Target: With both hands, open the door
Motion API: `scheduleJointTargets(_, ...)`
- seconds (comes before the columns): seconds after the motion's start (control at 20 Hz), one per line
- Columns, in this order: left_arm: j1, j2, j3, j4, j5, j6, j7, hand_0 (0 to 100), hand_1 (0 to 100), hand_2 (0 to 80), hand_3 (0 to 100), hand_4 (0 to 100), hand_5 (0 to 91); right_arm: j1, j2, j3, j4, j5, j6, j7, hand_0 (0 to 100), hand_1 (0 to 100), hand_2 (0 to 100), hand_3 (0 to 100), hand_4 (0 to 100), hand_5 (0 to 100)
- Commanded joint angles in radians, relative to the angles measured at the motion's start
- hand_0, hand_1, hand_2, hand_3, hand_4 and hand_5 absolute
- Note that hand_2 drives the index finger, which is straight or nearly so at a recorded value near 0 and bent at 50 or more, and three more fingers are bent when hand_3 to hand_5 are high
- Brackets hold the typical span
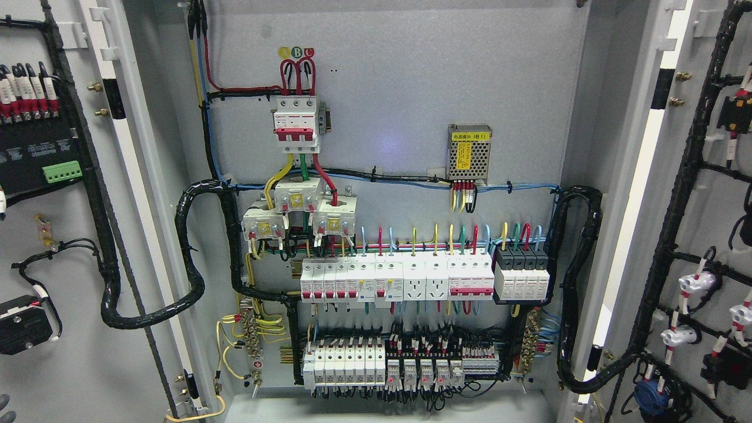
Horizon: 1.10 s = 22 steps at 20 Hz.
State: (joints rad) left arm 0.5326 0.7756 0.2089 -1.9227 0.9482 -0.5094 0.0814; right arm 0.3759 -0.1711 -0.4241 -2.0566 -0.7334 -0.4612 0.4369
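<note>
Both doors, left door [64, 282] and right door [714, 247], are seen swung wide of the breaker rows [411, 276]; neither hand's fingers can be told, so door-hung cable looms [675, 194] could be snagged.

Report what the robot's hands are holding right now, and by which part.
Nothing visibly held. Both doors stand open; only a grey sliver, perhaps the left hand, shows at the lower left corner. No right hand shows.
</note>
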Motion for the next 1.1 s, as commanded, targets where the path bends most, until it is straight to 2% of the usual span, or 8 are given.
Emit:
scheduleJointTargets(0.0, 0.006, -0.044, -0.052, -0.004, -0.029, 0.002, 0.0, 0, 0, 0.0, 0, 0, 0.0, 0.004, -0.01, 0.119, -0.03, 0.005, -0.001, 0.006, 19, 0, 0, 0, 0, 0)
scheduleJointTargets(0.15, 0.029, -0.065, -0.065, 0.002, -0.042, 0.003, 0.0, 0, 0, 0.0, 0, 0, 0.0, 0.03, -0.04, 0.198, -0.027, 0.014, -0.001, 0.009, 19, 0, 0, 0, 0, 0)
scheduleJointTargets(0.25, 0.029, -0.099, -0.092, 0.023, -0.101, 0.005, 0.0, 0, 0, 0.0, 0, 0, 0.0, 0.047, -0.062, 0.246, -0.011, 0.017, 0.001, 0.009, 19, 0, 0, 0, 0, 0)
scheduleJointTargets(0.65, 0.017, -0.203, -0.209, 0.155, -0.275, 0.008, 0.0, 0, 0, 0.0, 0, 0, 0.0, 0.047, -0.056, 0.41, 0.217, 0.183, 0.001, 0.011, 19, 0, 0, 0, 0, 0)
scheduleJointTargets(0.8, -0.008, -0.245, -0.252, 0.238, -0.315, 0.008, 0.0, 0, 0, 0.0, 0, 0, 0.0, 0.047, -0.053, 0.478, 0.329, 0.235, 0.001, 0.011, 19, 0, 0, 0, 0, 0)
scheduleJointTargets(0.95, -0.014, -0.277, -0.295, 0.326, -0.338, 0.008, 0.0, 0, 0, 0.0, 0, 0, 0.0, 0.049, -0.045, 0.495, 0.441, 0.313, 0.001, 0.013, 19, 0, 0, 0, 0, 0)
scheduleJointTargets(1.05, -0.016, -0.309, -0.318, 0.395, -0.38, 0.008, 0.0, 0, 0, 0.0, 0, 0, 0.0, 0.047, -0.045, 0.507, 0.518, 0.331, 0.001, 0.013, 19, 0, 0, 0, 0, 0)
